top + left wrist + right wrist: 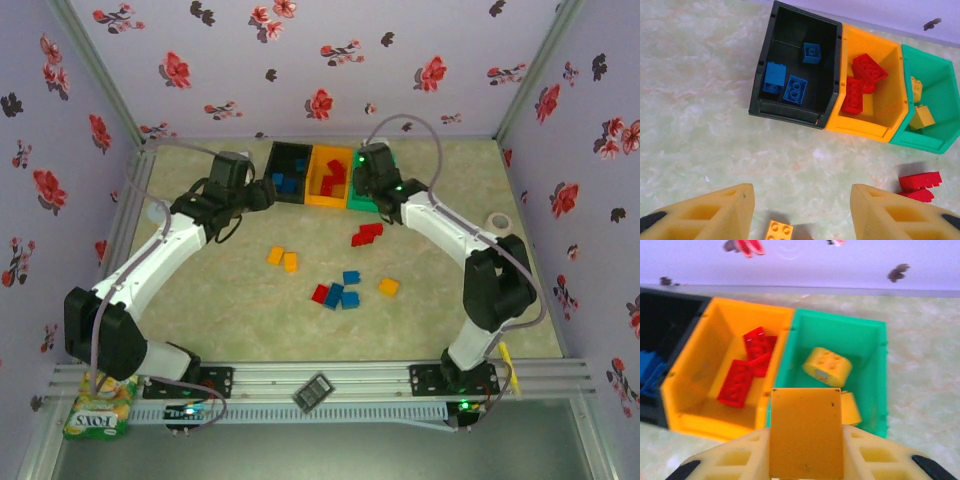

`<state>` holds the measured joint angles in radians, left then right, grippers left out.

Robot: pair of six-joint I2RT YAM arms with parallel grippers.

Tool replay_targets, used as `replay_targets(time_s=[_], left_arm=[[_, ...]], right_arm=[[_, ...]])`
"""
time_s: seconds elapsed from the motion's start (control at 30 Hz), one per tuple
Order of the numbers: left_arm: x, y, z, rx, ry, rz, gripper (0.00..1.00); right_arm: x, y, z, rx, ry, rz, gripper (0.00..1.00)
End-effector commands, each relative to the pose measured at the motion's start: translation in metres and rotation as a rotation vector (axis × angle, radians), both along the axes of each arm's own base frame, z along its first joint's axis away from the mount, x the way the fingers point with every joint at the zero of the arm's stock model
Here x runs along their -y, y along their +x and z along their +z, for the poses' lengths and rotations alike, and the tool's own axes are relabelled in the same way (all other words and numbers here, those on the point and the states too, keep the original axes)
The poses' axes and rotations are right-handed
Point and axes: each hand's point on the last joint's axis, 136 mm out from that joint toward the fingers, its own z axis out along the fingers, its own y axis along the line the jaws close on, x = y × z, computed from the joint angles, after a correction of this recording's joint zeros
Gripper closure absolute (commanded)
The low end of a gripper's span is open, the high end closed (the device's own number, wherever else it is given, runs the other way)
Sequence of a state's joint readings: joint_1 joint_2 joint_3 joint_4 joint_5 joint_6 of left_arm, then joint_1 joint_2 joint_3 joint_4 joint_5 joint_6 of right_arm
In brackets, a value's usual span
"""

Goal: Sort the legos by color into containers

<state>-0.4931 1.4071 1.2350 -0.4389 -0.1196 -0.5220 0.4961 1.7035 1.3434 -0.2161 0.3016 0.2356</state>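
In the right gripper (806, 442) a yellow brick (806, 410) is held tight. The green bin (867, 347) lies just under and ahead of it, its long side pointing away (two yellow bricks (827, 365) are seen inside). The red bricks (747, 375) are kept in the orange bin (720, 335), the blue bricks (795, 90) in the black bin (785, 110). The left gripper (802, 210) is held open and empty.

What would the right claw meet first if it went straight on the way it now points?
Most likely the green bin: the right claw, shut on a yellow brick, points into it, at the yellow legos inside. Depth is unclear.
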Motion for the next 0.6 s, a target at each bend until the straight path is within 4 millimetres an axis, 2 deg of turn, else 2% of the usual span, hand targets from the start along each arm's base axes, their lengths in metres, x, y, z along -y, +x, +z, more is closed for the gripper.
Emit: replay_targets(time_s=[0.0, 0.17, 0.27, 0.4, 0.57], left_arm=[[-0.001, -0.005, 0.007, 0.019, -0.01, 0.01, 0.46], [0.0, -0.005, 0.006, 0.01, -0.005, 0.005, 0.46], [0.0, -0.006, 0.006, 0.009, -0.001, 0.002, 0.46], [0.002, -0.009, 0.001, -0.006, 0.005, -0.004, 0.46], [0.006, -0.021, -0.021, -0.061, 0.027, -0.017, 0.46]], right_arm=[[0.008, 0.008, -0.011, -0.037, 0.031, 0.006, 0.66], [0.01, 0.031, -0.029, -0.092, 0.072, 0.011, 0.65], [0.005, 0.038, -0.035, -0.118, 0.09, 0.026, 0.57], [0.004, 0.039, -0.034, -0.122, 0.094, 0.033, 0.48], [0.008, 0.033, -0.024, -0.107, 0.084, 0.032, 0.46]])
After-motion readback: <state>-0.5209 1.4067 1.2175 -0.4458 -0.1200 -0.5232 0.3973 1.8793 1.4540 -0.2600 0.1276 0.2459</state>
